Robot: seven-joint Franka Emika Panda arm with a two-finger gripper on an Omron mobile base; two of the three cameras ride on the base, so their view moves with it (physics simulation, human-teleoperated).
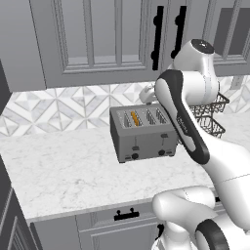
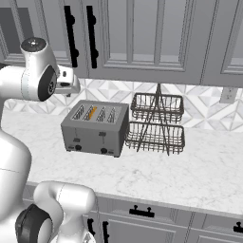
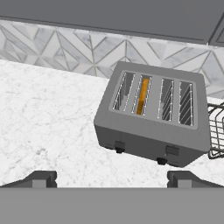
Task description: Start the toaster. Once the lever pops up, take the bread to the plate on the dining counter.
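The grey four-slot toaster [image 1: 141,133] [image 2: 96,127] [image 3: 153,120] stands on the marble worktop by the tiled wall. The bread [image 3: 142,95] [image 1: 134,117] [image 2: 92,113] sits sunk in the second slot from the left, showing its orange crust edge. The left lever [image 3: 119,145] [image 1: 135,147] is a small dark tab on the front, a little lower than the right one [image 3: 172,150]. My gripper [image 3: 112,180] hovers open above the worktop in front of the toaster, holding nothing, with its fingertips [image 3: 41,179] wide apart. The plate and the dining counter are out of view.
A two-tier wire basket rack [image 2: 156,124] [image 1: 211,114] stands just right of the toaster. Grey wall cabinets with black handles [image 2: 70,33] hang low above the worktop. The worktop's front edge [image 1: 97,207] has drawers below it.
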